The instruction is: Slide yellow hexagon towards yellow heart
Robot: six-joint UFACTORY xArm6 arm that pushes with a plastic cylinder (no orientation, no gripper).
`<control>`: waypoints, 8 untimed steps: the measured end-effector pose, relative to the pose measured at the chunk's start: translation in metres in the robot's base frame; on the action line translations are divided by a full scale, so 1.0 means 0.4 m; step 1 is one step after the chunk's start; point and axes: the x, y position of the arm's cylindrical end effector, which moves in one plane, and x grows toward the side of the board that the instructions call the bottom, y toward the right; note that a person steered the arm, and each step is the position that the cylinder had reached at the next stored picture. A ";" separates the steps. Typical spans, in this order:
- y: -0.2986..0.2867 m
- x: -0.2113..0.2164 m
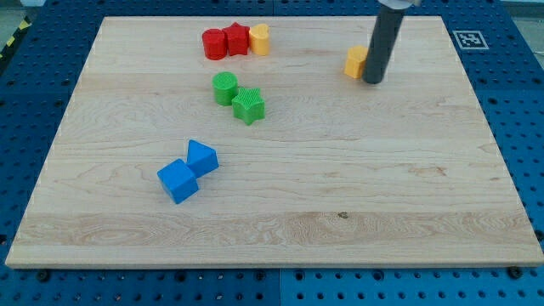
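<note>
The yellow hexagon point(355, 62) lies near the view's top right on the wooden board point(272, 212). My tip point(373, 81) stands right against the hexagon's right side, and the rod hides part of it. The yellow heart point(260, 39) lies at the view's top centre-left, well to the left of the hexagon, touching a red block.
A red cylinder point(213, 43) and a red star-like block point(236, 39) sit in a row with the yellow heart. A green cylinder point(225, 87) and green star point(249, 105) lie below them. A blue cube point(178, 181) and blue triangular block point(202, 158) lie at lower left.
</note>
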 end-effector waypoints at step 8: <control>-0.082 -0.223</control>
